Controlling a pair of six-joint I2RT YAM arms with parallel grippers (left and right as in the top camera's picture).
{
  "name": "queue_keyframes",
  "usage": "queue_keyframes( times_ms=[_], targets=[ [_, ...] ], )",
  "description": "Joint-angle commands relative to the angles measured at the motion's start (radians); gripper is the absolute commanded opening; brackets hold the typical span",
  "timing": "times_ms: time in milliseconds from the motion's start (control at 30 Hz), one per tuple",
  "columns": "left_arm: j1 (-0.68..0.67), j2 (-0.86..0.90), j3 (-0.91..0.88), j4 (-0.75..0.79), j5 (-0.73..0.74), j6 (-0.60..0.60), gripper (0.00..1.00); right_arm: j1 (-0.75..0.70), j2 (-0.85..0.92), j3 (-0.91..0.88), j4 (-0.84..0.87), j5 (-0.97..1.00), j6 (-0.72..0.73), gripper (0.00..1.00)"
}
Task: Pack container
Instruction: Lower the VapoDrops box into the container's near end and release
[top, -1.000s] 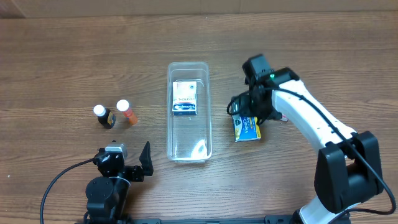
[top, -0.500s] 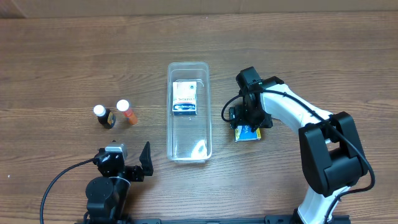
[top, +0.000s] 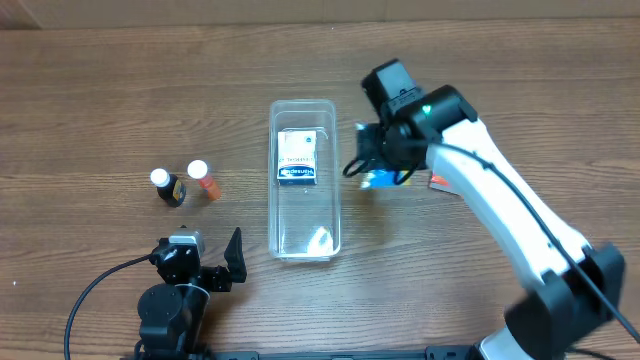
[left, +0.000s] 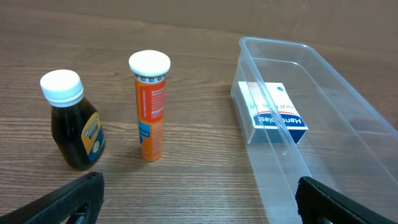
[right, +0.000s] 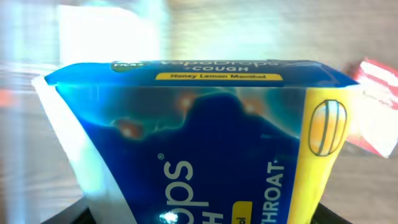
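Observation:
The clear plastic container (top: 304, 232) lies lengthwise at the table's middle, with a white and blue box (top: 298, 158) in its far half. It also shows in the left wrist view (left: 348, 124) with that box (left: 273, 113). My right gripper (top: 380, 178) is shut on a blue and yellow cough drops box (right: 205, 143) and holds it above the table, just right of the container. My left gripper (left: 199, 205) is open and empty near the front edge, left of the container.
A dark bottle with a white cap (top: 167, 187) and an orange tube with a white cap (top: 204, 180) stand left of the container; both show in the left wrist view, bottle (left: 71, 121) and tube (left: 150, 106). A small red and white packet (top: 438, 182) lies under the right arm.
My right gripper closed on the cough drops box, lifted it off the table and carried it up and left toward the container. The left arm has not moved.

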Motion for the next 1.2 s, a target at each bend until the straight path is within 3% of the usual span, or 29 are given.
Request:
queue_keyframes(
  times_ms=[0, 200, 533, 600, 733, 967, 1167],
  targets=[
    [0.005, -0.008, -0.003, 0.000, 0.003, -0.006, 1.00, 0.128, 0.001, 0.003, 0.065, -0.003, 0.124, 0.64],
    [0.005, -0.008, -0.003, 0.001, 0.003, -0.006, 1.00, 0.255, 0.130, -0.002, 0.172, -0.003, 0.262, 0.64],
    [0.005, -0.008, -0.003, 0.000, 0.003, -0.006, 1.00, 0.268, 0.315, -0.002, 0.208, -0.139, 0.380, 0.64],
    [0.005, -0.008, -0.003, 0.001, 0.003, -0.007, 1.00, 0.268, 0.325, -0.002, 0.209, -0.174, 0.380, 0.78],
    [0.005, -0.008, -0.003, 0.000, 0.003, -0.007, 1.00, 0.268, 0.323, -0.002, 0.214, -0.182, 0.379, 0.85],
    [0.005, -0.008, -0.003, 0.001, 0.003, -0.006, 1.00, 0.278, 0.320, -0.001, 0.224, -0.181, 0.338, 0.86],
    [0.005, -0.008, -0.003, 0.000, 0.003, -0.006, 1.00, 0.225, 0.240, 0.044, 0.242, -0.116, 0.229, 0.78]
  ],
)
